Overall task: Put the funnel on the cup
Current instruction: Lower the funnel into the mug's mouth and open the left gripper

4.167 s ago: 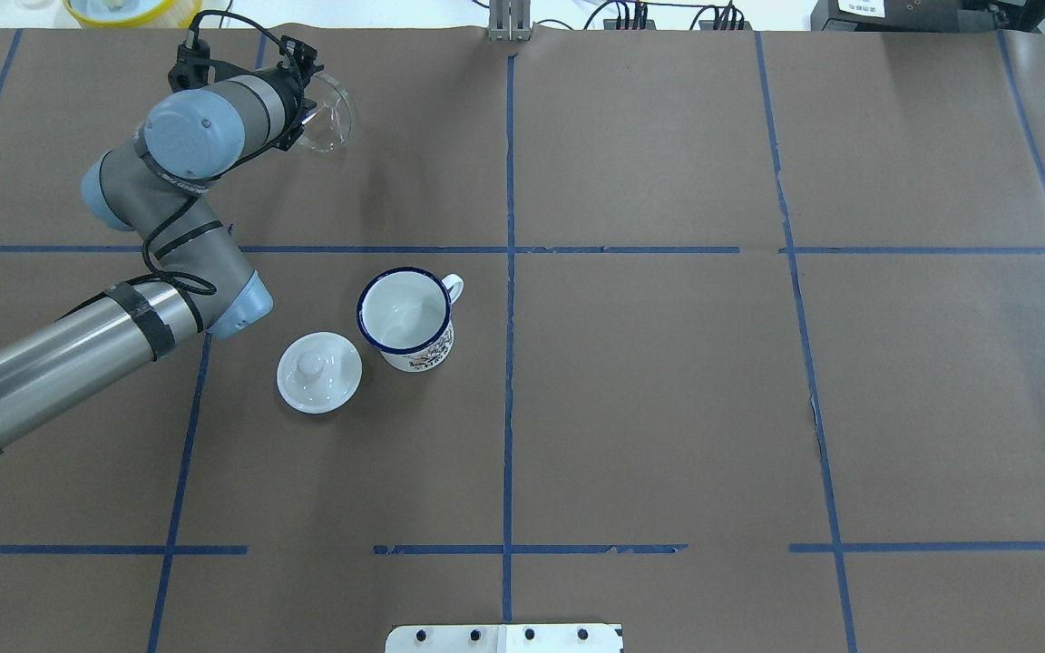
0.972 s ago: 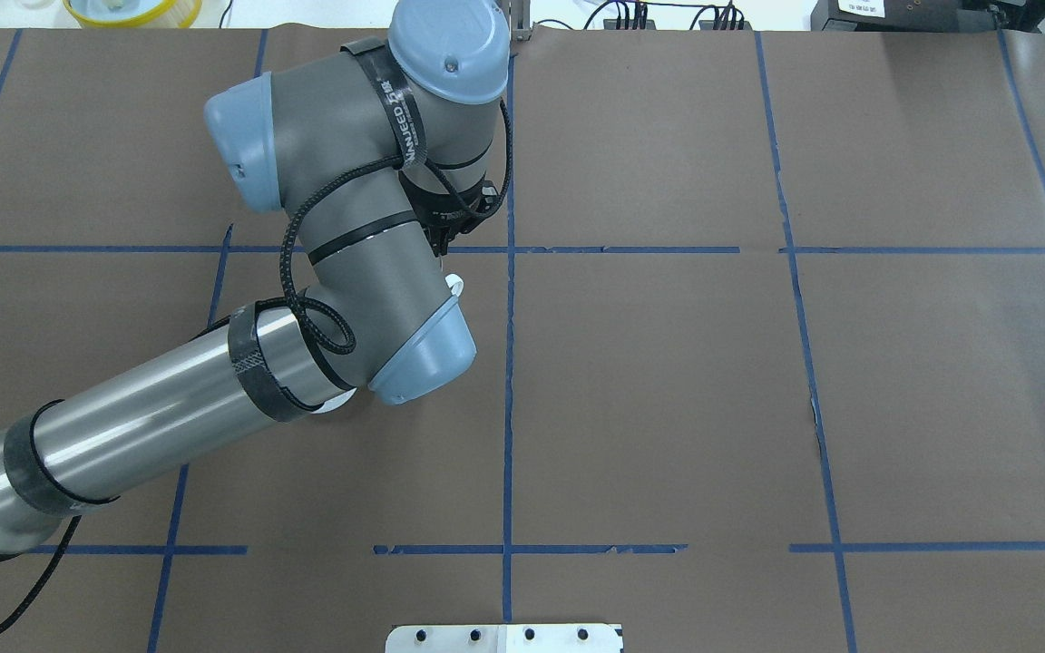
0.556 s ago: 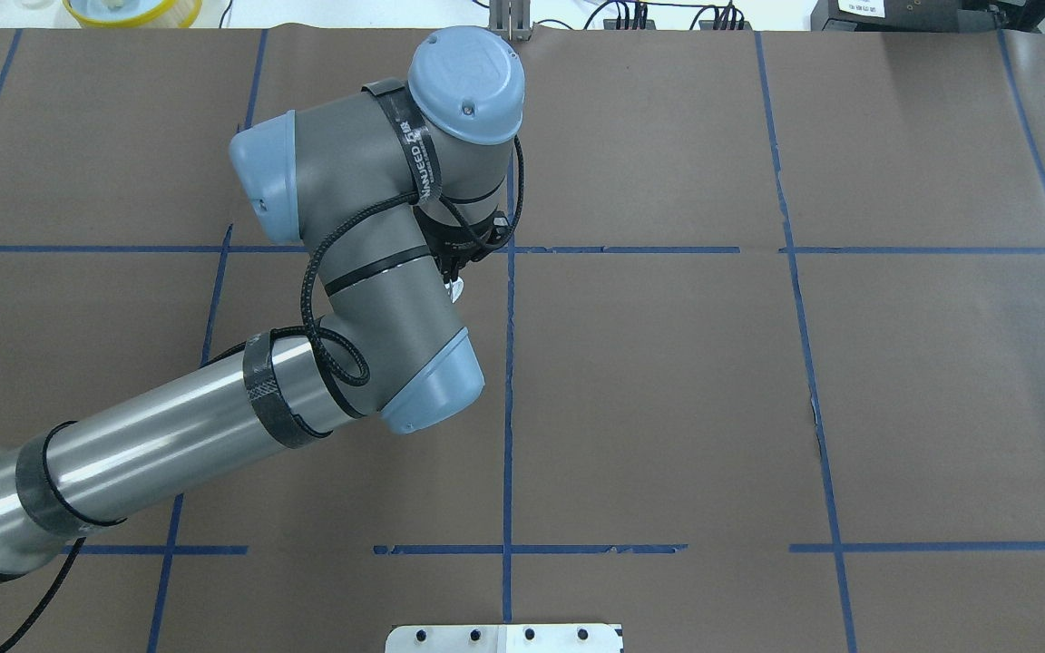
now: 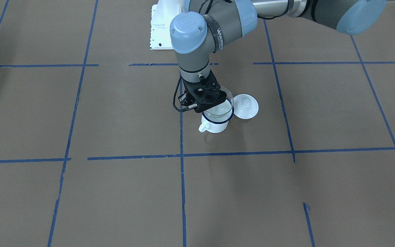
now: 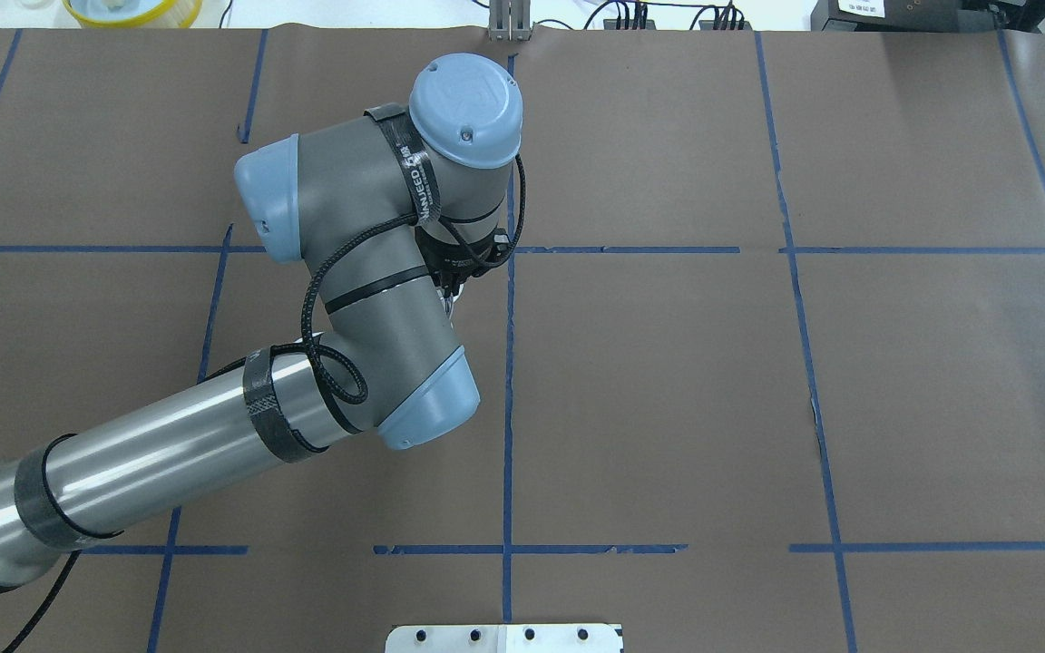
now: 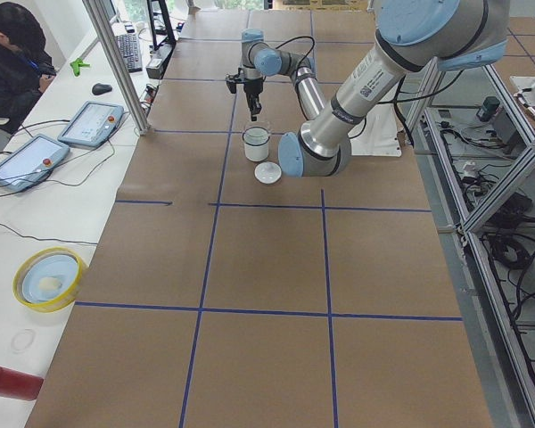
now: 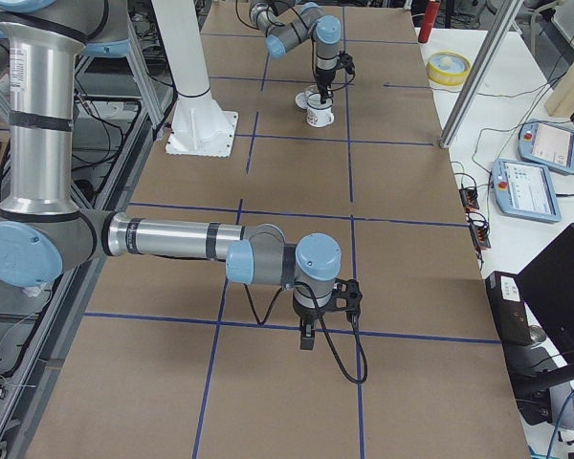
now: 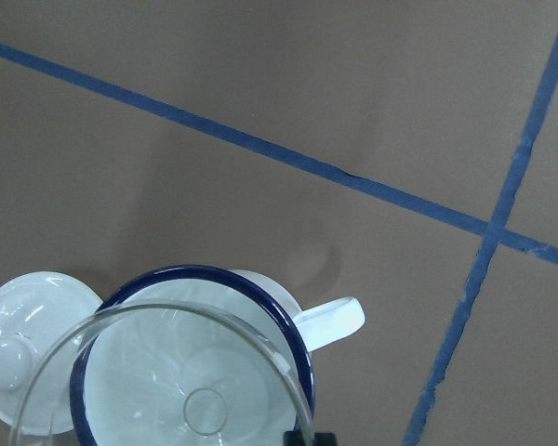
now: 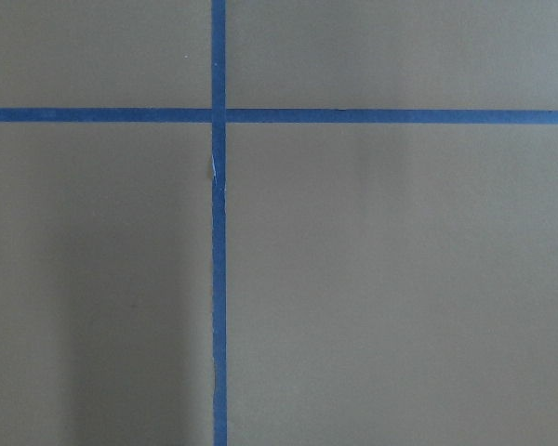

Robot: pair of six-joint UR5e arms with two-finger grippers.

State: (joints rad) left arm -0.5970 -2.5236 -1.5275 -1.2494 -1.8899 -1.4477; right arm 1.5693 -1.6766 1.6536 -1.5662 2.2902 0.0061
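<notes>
Closest to the left wrist lens, the left gripper (image 4: pixel 201 103) has its fingers (image 8: pixel 309 439) clenched on the rim of the clear funnel (image 8: pixel 205 409), which fills the lower left of that frame. Just beneath it stands the white enamel mug (image 8: pixel 251 283) with its dark blue rim. The funnel's spout hangs inside the mug's mouth, a touch off centre towards the lower left. We cannot tell whether the cone touches the rim. Just beside the mug, at the left edge of the frame, lies a knobbed white lid (image 8: pixel 19 325), and beyond these is the brown worktop (image 8: pixel 260 111) crossed by blue tape (image 8: pixel 502 204).

We judge the placing step to be nearly done. The next move calls for a slight centring, a short lowering until the cone seats, then letting go and lifting straight up.

Far off, the right gripper (image 7: pixel 306 335) hangs over the worktop near a tape line; its fingers are open.
</notes>
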